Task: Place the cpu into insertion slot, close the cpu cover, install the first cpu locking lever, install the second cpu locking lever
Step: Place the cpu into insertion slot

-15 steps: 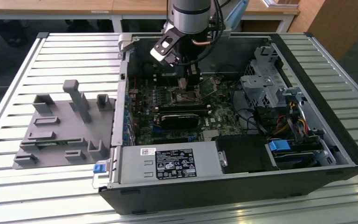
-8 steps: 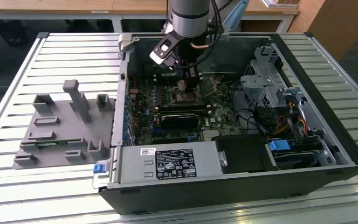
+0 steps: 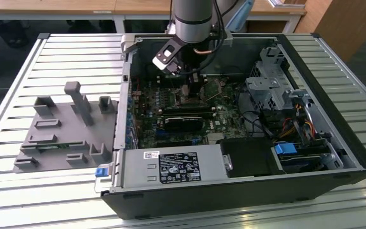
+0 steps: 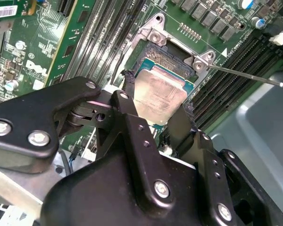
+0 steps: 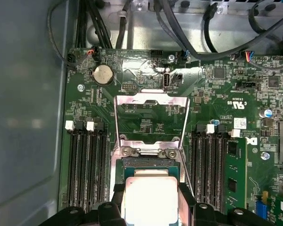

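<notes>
My gripper (image 4: 159, 96) is shut on the cpu (image 4: 162, 89), a small square chip with a silvery top, with a black finger (image 4: 129, 87) against each of two opposite edges. The chip hangs level right over the insertion slot (image 4: 167, 52), whose dark socket and black rim show past its far edge. In the first wrist view the cpu (image 5: 151, 200) sits between the fingers of the gripper (image 5: 151, 209) above the slot (image 5: 151, 165). The cpu cover (image 5: 151, 98) lies flipped open beyond the socket. A thin locking lever (image 4: 247, 76) sticks out to one side. The exterior view has the gripper (image 3: 192, 90) low inside the case.
Long black memory slots (image 5: 87, 165) flank the socket on both sides. The open computer case (image 3: 323, 95) holds a drive cage (image 3: 269, 90), cables and a power supply (image 3: 170, 169). A grey plastic fixture (image 3: 62, 129) stands on the slatted table at the exterior view's left.
</notes>
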Robot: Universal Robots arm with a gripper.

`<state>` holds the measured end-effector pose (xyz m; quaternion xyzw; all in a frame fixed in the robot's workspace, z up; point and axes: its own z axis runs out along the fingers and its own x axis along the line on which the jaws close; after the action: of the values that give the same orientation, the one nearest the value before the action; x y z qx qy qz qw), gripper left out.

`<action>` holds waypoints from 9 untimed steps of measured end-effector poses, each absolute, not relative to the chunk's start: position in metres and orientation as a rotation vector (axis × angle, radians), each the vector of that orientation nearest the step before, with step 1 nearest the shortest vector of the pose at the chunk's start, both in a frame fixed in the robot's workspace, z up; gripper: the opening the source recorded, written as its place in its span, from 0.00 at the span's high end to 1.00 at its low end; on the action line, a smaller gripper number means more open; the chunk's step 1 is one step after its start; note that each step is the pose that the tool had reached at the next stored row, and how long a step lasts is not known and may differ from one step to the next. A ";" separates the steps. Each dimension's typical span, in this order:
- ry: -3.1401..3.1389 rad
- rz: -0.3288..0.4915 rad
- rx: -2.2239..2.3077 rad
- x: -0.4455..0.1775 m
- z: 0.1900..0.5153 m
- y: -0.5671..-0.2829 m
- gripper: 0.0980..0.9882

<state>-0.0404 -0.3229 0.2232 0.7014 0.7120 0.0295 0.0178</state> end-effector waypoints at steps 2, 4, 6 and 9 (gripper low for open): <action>2.211 0.091 2.179 -0.041 0.221 -0.323 0.52; 2.210 0.091 2.180 -0.041 0.220 -0.323 0.52; 2.209 0.091 2.181 -0.042 0.219 -0.323 0.52; 2.204 0.091 2.187 -0.042 0.217 -0.323 0.52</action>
<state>-0.0418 -0.3229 0.2167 0.7040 0.7094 0.0293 0.0179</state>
